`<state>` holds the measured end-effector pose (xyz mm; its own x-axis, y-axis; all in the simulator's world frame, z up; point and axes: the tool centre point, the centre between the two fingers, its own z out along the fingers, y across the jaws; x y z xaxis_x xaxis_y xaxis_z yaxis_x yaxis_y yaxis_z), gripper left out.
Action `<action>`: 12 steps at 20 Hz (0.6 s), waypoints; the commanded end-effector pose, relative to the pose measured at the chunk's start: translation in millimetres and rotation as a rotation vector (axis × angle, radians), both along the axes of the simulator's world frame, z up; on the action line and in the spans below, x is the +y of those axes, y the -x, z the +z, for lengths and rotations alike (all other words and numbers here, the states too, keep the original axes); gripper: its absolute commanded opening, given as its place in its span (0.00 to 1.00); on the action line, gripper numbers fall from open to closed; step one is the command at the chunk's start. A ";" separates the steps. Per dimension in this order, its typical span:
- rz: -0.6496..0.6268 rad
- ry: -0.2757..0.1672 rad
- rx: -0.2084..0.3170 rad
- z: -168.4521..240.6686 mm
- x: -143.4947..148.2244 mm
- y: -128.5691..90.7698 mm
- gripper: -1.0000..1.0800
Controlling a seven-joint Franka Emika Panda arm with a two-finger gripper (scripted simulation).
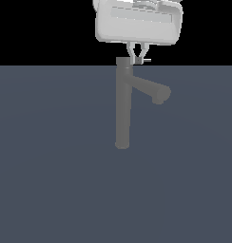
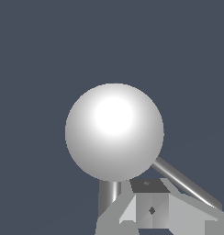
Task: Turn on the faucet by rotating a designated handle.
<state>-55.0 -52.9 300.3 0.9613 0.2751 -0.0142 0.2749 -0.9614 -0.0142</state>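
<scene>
While closed together, the white gripper's (image 1: 138,53) jaws are seen beside the thin silver-grey rod handle (image 1: 143,60) atop the tall matte grey faucet (image 1: 123,109).

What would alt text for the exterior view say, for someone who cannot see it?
A white robot gripper hangs directly above a tall grey faucet, its fingers at the thin handle projecting from the column's top. A thick spout angles down toward the exterior view's right, over a plain dark blue-grey floor.
</scene>
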 end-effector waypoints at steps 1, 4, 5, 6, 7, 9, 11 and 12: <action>0.000 0.000 -0.001 0.5 -0.3 -0.1 0.00; -0.008 0.002 -0.004 0.4 -5.1 -10.3 0.00; -0.010 0.003 -0.005 0.3 -6.7 -13.7 0.00; -0.012 0.003 -0.006 0.3 -8.2 -17.1 0.00; -0.015 0.004 -0.007 0.3 -9.8 -20.4 0.00; -0.020 0.005 -0.009 0.2 -13.0 -27.1 0.00; -0.024 0.006 -0.010 0.2 -16.2 -33.7 0.00; -0.027 0.007 -0.011 0.2 -17.8 -37.0 0.00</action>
<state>-34.9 -78.0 299.1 0.9709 0.2380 -0.0264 0.2377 -0.9713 -0.0129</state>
